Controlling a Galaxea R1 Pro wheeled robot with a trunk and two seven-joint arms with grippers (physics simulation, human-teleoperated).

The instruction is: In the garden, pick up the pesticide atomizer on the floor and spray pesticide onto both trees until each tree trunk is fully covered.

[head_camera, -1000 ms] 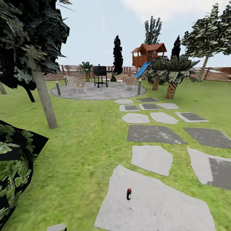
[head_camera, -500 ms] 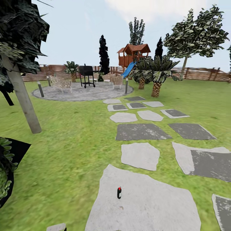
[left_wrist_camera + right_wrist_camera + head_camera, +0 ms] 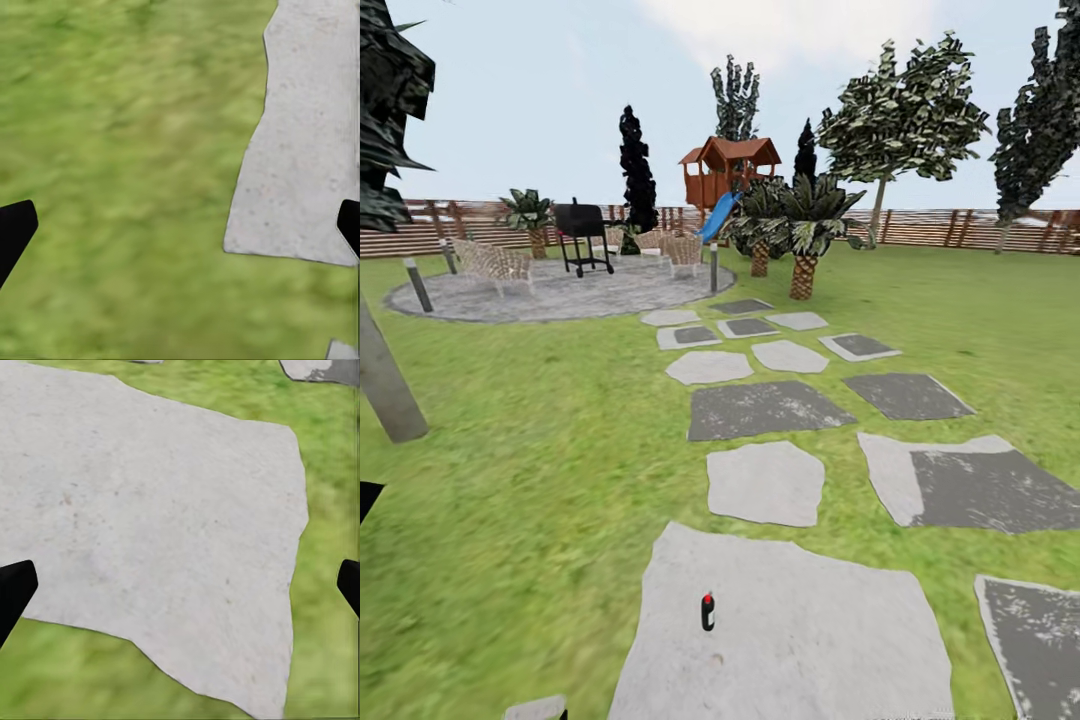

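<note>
Left fingers (image 3: pixel 15 232) and right fingers (image 3: pixel 15 589) spread wide, holding nothing; atomizer (image 3: pixel 707 611) upright on stone slab (image 3: pixel 810 640), lower centre, red cap up

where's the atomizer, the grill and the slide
atomizer (image 3: pixel 707 612), head view, on its dark body.
grill (image 3: pixel 580 221), head view, on its black hood.
slide (image 3: pixel 718 216), head view, on its blue chute.

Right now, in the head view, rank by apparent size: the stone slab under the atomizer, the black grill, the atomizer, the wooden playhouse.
1. Stone slab, largest.
2. Wooden playhouse.
3. Black grill.
4. Atomizer, smallest.
The slab's nearness to the camera inflates it; the distant playhouse and grill are surely bigger than they look.
</note>
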